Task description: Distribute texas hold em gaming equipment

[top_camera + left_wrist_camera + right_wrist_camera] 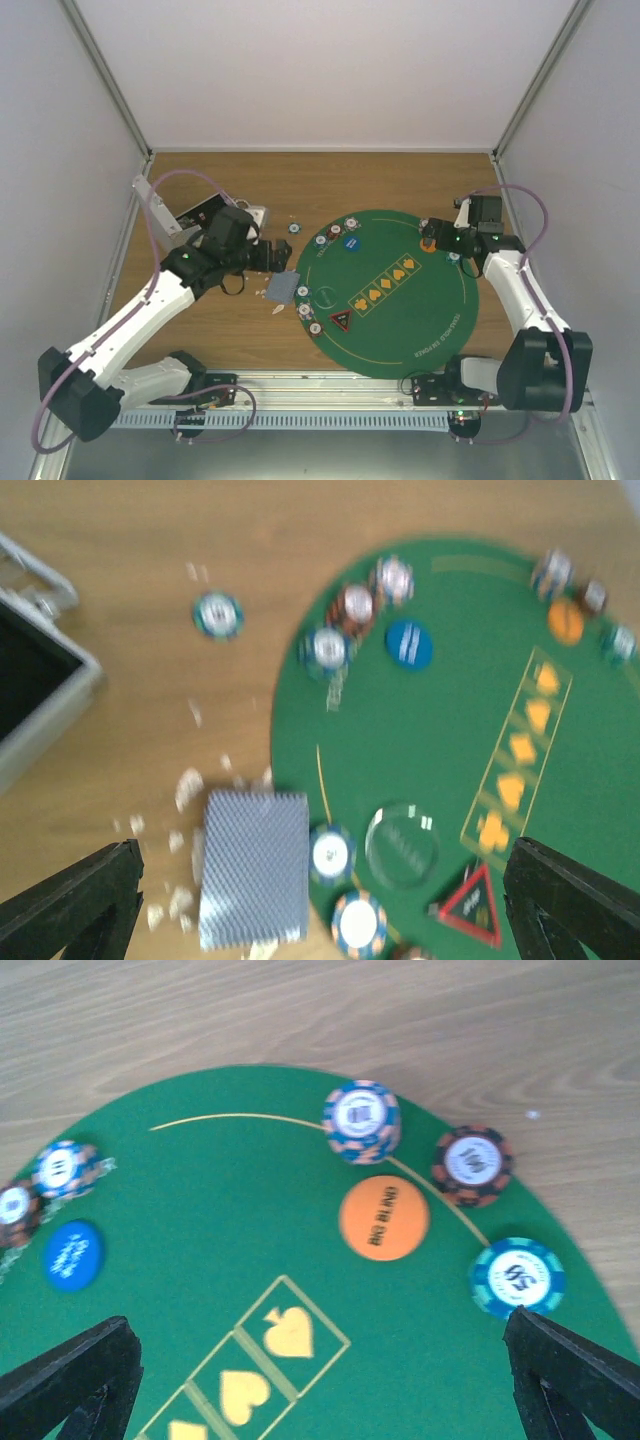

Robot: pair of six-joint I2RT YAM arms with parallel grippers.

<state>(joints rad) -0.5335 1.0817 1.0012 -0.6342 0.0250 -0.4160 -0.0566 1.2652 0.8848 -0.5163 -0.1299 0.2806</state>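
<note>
Top external view places the deck of cards point(282, 289) face down on bare wood, just off the left edge of the green felt mat point(420, 320) and close beside a striped chip point(303, 292) that sits on that edge. Two more chips follow the same edge toward the near side, and the red-triangle marker point(340, 322) lies just inside them. At the mat's far-left edge, three chips form a short arc with the blue token point(351, 242) just inside it. A single chip point(295, 227) lies off the mat on wood beyond that arc. At the far-right edge, the orange token point(384, 1218) lies just inside the rim, with three chips on the rim around it. The mat's centre carries only the printed suit boxes. Above the mat's left edge the left gripper point(322, 880) hovers with its fingers fully apart and empty; the deck lies below, between them, nearer the finger on the wood side. Over the far-right part the right gripper point(320, 1360) hangs with its fingers spread wide and empty. The orange token is ahead of the gap and a teal chip point(517, 1277) is just beside one fingertip. Well to the left of the mat, the silver case point(215, 215) stands open on the wood.
</note>
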